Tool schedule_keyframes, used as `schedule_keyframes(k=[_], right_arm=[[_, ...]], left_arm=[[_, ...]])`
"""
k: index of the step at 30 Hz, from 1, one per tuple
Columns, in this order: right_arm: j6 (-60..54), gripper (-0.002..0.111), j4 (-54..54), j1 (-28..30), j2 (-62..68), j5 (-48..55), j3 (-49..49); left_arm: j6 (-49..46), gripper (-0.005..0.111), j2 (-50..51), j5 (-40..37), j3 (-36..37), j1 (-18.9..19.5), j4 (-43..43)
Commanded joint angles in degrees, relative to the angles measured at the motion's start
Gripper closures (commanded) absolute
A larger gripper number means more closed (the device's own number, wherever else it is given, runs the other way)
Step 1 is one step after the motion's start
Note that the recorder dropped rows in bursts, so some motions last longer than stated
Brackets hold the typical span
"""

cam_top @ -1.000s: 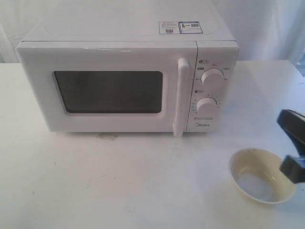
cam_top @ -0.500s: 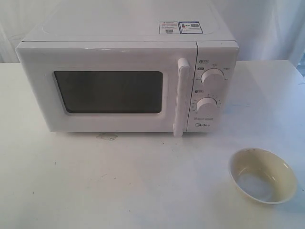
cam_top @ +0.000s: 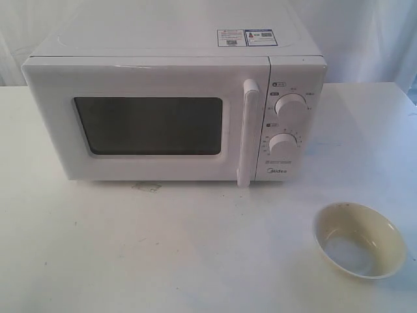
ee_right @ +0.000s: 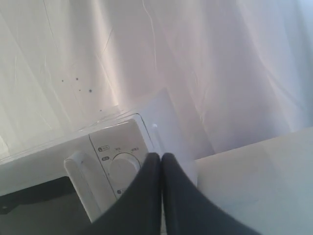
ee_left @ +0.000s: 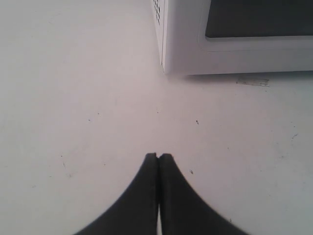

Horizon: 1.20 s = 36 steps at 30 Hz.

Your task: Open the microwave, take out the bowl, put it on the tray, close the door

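Left gripper [ee_left: 158, 157] has its black jaws pressed together on nothing. It hangs low over the bare white table [ee_left: 73, 98], just off the near left corner of the microwave [ee_left: 186, 44]. Right gripper [ee_right: 157, 157] is likewise pinched closed and empty, raised and facing the control panel, where the upper dial [ee_right: 124, 169] and the white bar handle [ee_right: 80, 183] show against a white curtain [ee_right: 205, 63]. Neither gripper appears in the exterior view, so both seem drawn back to rest poses clear of the work.

The door [cam_top: 146, 81] sits flush and closed, its handle upright just left of the two dials. Nothing can be made out through the dark window [cam_top: 148, 126]. The bowl [cam_top: 358, 240] stands upright and empty at the near right, well apart from the microwave. No tray shows in any view, so the bowl rests straight on the tabletop. With the bowl out and the door closed, the task looks essentially finished, apart from that unseen tray.

Against a second ago, the one change is at the right edge. The right gripper was then at the bowl's right rim, and by half a second ago it had left the exterior view. Bowl, door and microwave have not shifted.
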State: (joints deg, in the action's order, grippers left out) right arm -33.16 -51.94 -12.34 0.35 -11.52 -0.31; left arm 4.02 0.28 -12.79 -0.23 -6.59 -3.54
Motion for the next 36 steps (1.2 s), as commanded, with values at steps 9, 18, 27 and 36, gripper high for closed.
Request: schedule_keyframes(k=[9,18,27,36], right_arm=[[5.03,0.108,10.37,0.41,-0.35,5.27,0.31],[42.08,0.108,58.61,0.41,-0.35,22.63,0.31],[42.37,0.108,59.55,0.41,-0.35,31.94,0.31],[44.53,0.108,59.30,5.62,-0.35,32.06,0.31]], left_arm=[[0.12,0.107,-0.28,-0.25,0.23,0.16,-0.31],[0.12,0.107,-0.28,-0.25,0.23,0.16,-0.31],[0.12,0.107,-0.28,-0.25,0.23,0.16,-0.31],[0.12,0.107,-0.28,-0.25,0.23,0.16,-0.31]])
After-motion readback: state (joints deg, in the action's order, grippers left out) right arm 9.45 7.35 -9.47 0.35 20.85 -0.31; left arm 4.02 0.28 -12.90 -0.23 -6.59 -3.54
